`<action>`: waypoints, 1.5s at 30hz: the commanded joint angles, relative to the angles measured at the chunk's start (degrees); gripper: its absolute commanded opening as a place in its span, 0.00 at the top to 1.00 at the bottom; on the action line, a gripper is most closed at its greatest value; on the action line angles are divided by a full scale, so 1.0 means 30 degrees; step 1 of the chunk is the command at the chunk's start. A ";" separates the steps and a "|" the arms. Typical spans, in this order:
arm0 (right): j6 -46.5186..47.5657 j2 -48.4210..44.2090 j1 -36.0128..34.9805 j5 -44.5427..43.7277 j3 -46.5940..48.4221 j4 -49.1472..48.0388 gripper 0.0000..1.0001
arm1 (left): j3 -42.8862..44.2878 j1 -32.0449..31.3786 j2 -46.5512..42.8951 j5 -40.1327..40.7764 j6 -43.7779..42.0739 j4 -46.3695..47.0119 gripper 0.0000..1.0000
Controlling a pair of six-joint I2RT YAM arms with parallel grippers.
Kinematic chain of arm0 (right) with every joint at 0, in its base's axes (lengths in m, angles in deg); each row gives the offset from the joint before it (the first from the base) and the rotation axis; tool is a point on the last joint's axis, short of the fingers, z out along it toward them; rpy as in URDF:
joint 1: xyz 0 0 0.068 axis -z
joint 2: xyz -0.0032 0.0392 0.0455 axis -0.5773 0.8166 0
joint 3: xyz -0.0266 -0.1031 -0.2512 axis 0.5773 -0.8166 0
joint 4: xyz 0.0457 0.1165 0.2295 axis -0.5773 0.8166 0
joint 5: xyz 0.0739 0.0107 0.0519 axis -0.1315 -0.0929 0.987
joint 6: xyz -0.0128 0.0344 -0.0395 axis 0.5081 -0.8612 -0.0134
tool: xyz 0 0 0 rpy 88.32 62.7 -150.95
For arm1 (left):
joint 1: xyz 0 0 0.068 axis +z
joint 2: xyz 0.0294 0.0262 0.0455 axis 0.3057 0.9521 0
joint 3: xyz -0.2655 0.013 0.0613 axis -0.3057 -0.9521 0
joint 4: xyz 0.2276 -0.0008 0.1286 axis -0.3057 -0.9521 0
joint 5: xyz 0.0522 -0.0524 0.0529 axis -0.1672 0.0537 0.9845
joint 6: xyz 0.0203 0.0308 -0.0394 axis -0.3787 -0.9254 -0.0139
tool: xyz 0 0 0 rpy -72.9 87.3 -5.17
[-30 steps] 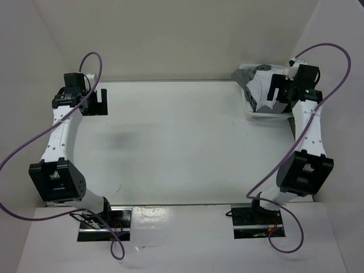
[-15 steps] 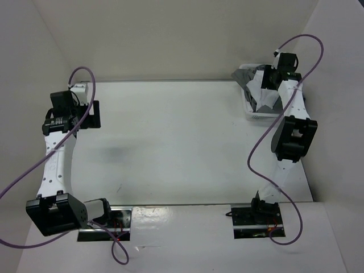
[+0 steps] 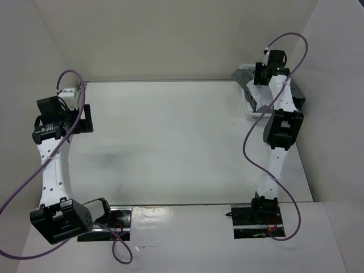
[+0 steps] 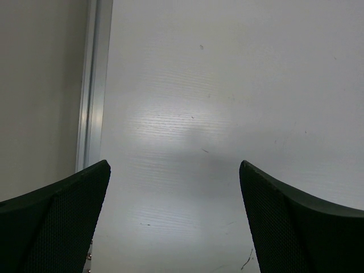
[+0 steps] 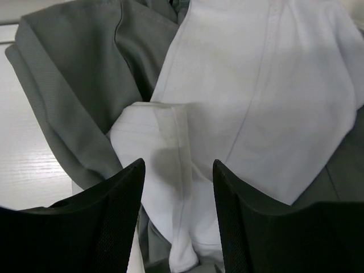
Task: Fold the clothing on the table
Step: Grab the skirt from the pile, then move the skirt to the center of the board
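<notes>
1. Hovering over the white bin (image 3: 249,114) at the far-right corner of the table (image 3: 170,136), the right gripper (image 5: 177,165) sits half-closed astride a fold of the white garment (image 5: 273,102) directly below; whether it pinches cannot be told.
2. Spread wide, the left gripper (image 4: 173,170) stands well apart.

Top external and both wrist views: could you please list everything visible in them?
flat rectangular tabletop: one, white, between the arms.
metal rail: one, silver, along the tabletop's far edge.
enclosure walls: three, white, left, far and right.
box-shaped bin: one, white, far right corner.
crumpled grey garment: one, grey, in the bin.
soft white garment: one, white, lying on the grey one.
thin cables: two, purple, one per arm.
left gripper: one, black, open over bare tabletop.
right gripper: one, black, jaws apart at the white garment, grip unclear.
</notes>
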 commanded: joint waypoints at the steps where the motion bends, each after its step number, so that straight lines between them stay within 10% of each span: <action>1: 0.0233 0.0438 -0.0251 -0.0230 0.1116 0.0728 0.43 | 0.0066 0.0414 -0.0305 -0.0923 -0.0329 -0.0115 0.00; 7: 0.0408 0.1198 -0.0603 -0.0610 0.1116 0.0728 0.49 | 0.0066 0.0414 -0.0305 -0.0923 -0.0329 -0.0115 0.00; 12: 0.0584 0.1200 -0.0981 -0.1485 0.1116 0.0728 1.00 | -0.0110 0.0414 -0.0305 -0.1099 -0.0329 -0.0115 0.00; 23: 0.0584 -0.6294 -0.1187 0.2517 0.4045 0.3918 1.00 | -0.0285 0.0414 -0.0657 -0.1917 -0.0329 0.0059 0.00; 39: 0.3778 -1.3331 -0.9275 0.8918 -0.5226 0.4072 0.98 | -0.0490 0.0414 -0.1826 -0.3618 -0.0505 -0.0318 0.00; 45: 0.3367 -1.2872 -0.9101 -0.0734 -1.4366 -0.1436 0.46 | -0.1309 0.0414 -0.2473 -0.3618 -0.0855 -0.0496 0.00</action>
